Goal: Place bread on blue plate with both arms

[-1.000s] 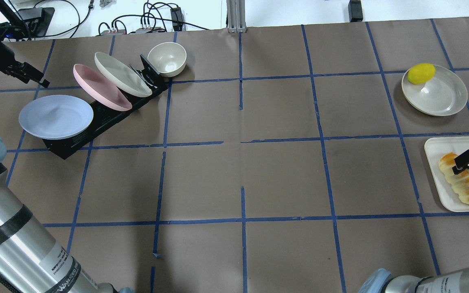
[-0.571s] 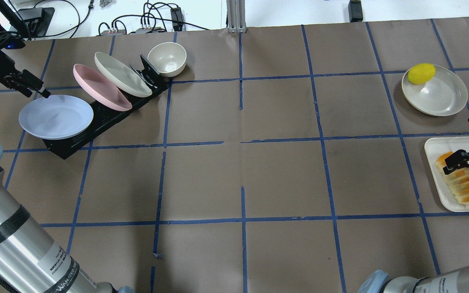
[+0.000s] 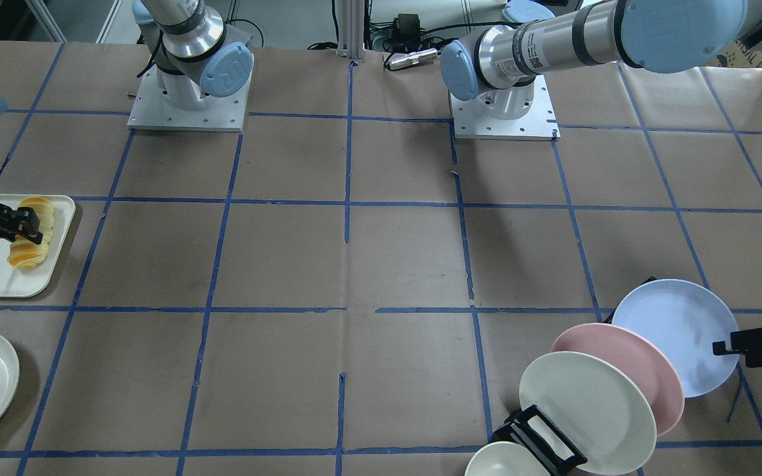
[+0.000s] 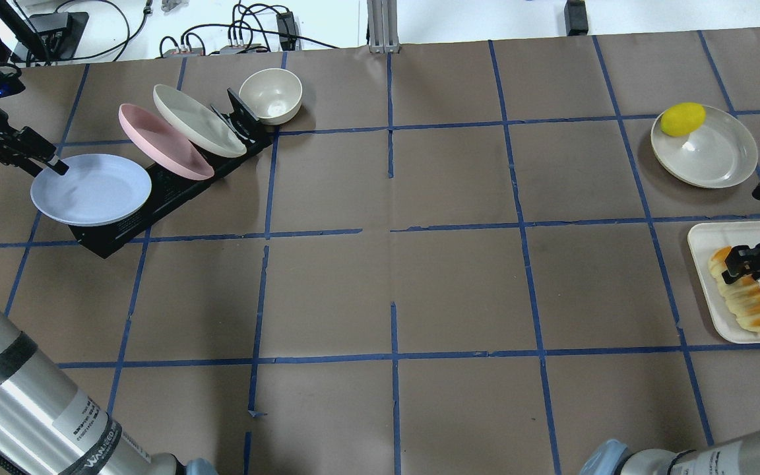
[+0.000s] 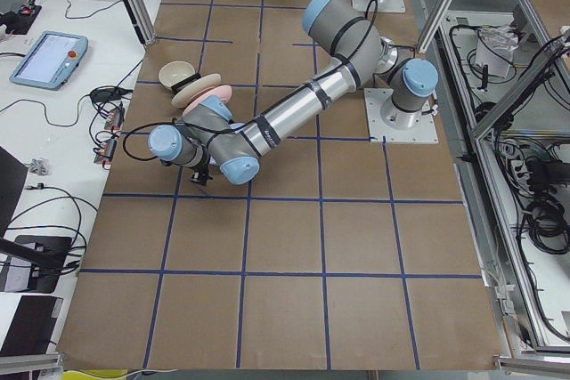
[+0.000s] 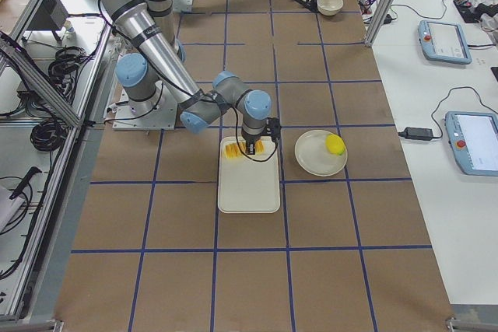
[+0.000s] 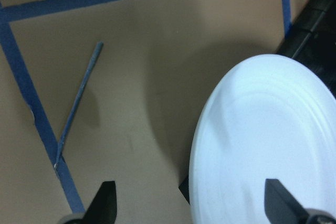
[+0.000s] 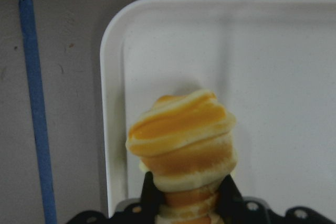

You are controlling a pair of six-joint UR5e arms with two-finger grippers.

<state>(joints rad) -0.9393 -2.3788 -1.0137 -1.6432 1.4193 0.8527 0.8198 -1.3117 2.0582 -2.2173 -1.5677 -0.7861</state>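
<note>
The striped bread lies on a white tray at the right edge. My right gripper is at its far end. In the right wrist view its two fingers press both sides of the bread, shut on it. The blue plate leans in the front slot of a black rack at the left. My left gripper is open at the plate's far-left rim. In the left wrist view the plate fills only the right part of the space between the spread fingers, one fingertip outside its rim.
A pink plate and a cream plate stand in the same rack behind the blue one. A cream bowl sits beside the rack. A cream plate with a yellow lemon lies beyond the tray.
My left gripper has moved toward me to the blue plate's rim. My right gripper has shifted left onto the bread's far end, and the bread has shifted slightly.
</note>
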